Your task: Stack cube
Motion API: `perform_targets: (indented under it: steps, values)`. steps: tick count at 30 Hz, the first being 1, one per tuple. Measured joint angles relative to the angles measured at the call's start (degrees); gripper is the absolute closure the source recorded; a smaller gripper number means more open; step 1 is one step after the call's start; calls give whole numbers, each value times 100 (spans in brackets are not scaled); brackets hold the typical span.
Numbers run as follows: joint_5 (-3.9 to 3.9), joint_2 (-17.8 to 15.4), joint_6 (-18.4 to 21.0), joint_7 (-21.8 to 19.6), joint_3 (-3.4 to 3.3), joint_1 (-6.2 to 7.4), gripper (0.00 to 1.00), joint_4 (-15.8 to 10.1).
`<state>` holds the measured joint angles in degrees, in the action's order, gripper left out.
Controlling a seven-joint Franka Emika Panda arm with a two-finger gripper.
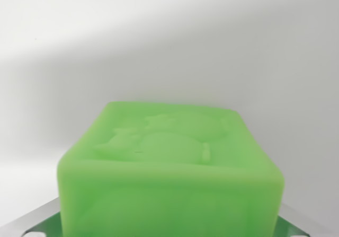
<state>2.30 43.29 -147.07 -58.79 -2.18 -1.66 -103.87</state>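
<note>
At the bottom edge of the wrist view you see two metallic finger parts of the jaws, one at the lower left corner (37, 221) and one at the lower right corner (296, 224). Each sits just beside a lower side of the bright green translucent plastic cube (169, 178), and each carries a green reflection. The fingertips themselves lie out of frame, so you cannot tell from this view whether the jaws are clamped on the cube or merely standing close at either side of it.

The cube fills the lower centre of the view, between the two finger parts. Its near face is blurred. Its upper face (169, 139) carries a raised relief pattern; the shape of the relief is too soft to identify.

Beyond the cube you see only a plain white surface (169, 41). A darker grey band of shadow crosses it diagonally above the cube, from the left side upward to the right.
</note>
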Motion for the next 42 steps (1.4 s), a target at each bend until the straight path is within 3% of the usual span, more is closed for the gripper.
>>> perform_targets:
  steps: [33, 42]
  values:
    - [-2, -944, 666, 1, -21, 17, 100, -237]
    - [-53, -1014, 671, 159, 34, 107, 100, -346]
